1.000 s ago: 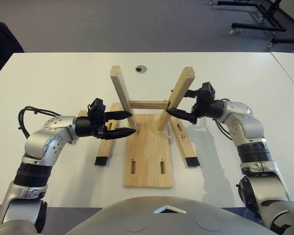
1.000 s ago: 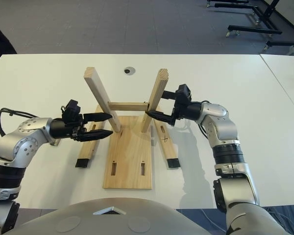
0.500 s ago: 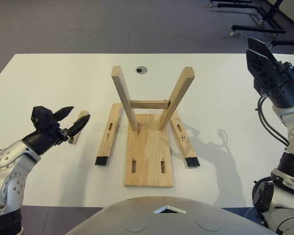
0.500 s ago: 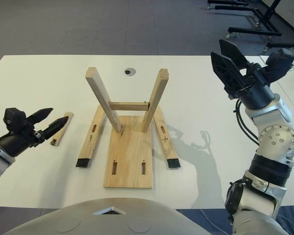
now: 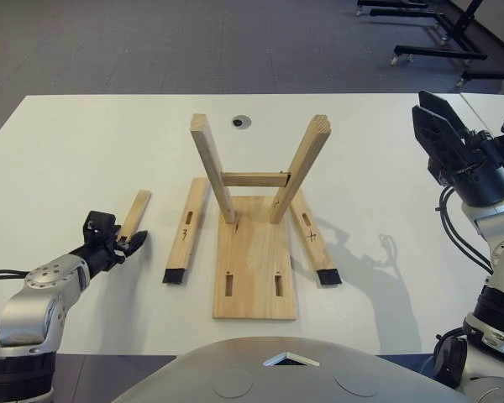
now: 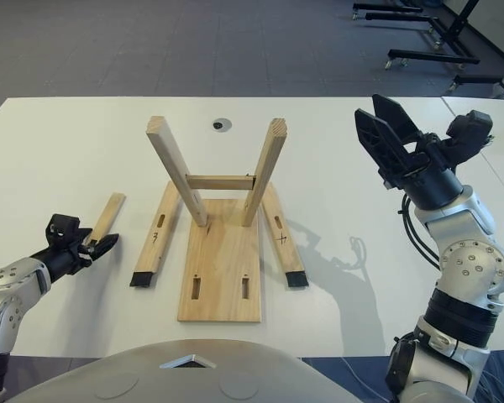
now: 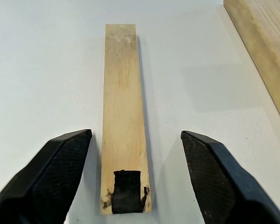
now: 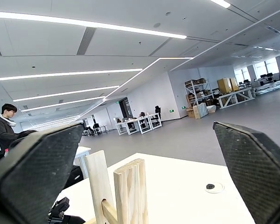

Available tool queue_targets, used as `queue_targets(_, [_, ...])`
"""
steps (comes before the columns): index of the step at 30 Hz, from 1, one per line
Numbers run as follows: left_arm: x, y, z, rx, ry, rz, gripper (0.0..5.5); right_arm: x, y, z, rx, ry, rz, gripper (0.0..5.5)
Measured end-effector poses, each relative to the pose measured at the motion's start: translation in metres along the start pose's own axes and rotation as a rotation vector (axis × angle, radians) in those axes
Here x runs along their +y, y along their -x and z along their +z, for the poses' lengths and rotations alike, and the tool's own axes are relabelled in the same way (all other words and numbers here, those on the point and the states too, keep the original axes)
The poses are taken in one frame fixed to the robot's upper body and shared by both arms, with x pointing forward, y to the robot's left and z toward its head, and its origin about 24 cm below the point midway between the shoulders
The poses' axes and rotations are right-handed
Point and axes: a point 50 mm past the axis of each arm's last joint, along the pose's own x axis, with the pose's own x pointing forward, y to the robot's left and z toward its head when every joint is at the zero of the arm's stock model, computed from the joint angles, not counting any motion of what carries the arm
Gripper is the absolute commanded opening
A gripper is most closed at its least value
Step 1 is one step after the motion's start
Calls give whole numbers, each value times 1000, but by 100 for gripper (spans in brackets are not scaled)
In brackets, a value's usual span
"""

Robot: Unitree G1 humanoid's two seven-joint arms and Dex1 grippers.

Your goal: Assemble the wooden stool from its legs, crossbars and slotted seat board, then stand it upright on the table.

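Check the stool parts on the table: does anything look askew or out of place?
The two standing legs lean apart rather than upright, and one short crossbar lies off to the left, away from the seat board.

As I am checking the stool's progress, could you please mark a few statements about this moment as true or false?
1. The left claw is open, with one finger on either side of the loose crossbar. True.
2. The right claw grips a leg. False: it is open and empty, raised over the table's right side.
3. Two upright legs stand on the seat board, joined by a fitted crossbar. True.
4. All four legs are fitted. False: two flat legs lie on the table, one on either side of the board.
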Motion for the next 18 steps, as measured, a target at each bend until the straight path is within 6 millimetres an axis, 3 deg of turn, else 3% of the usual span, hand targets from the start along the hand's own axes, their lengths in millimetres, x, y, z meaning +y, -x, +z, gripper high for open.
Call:
queue_targets(12, [-5,-3,3,-19,-7,-98,133,0,0,-7,3,-8,-24,509])
queue_targets(18, [-9,-10,4,-77,-19,-152,128,-1,-1,-8,-8,-5,-24,509])
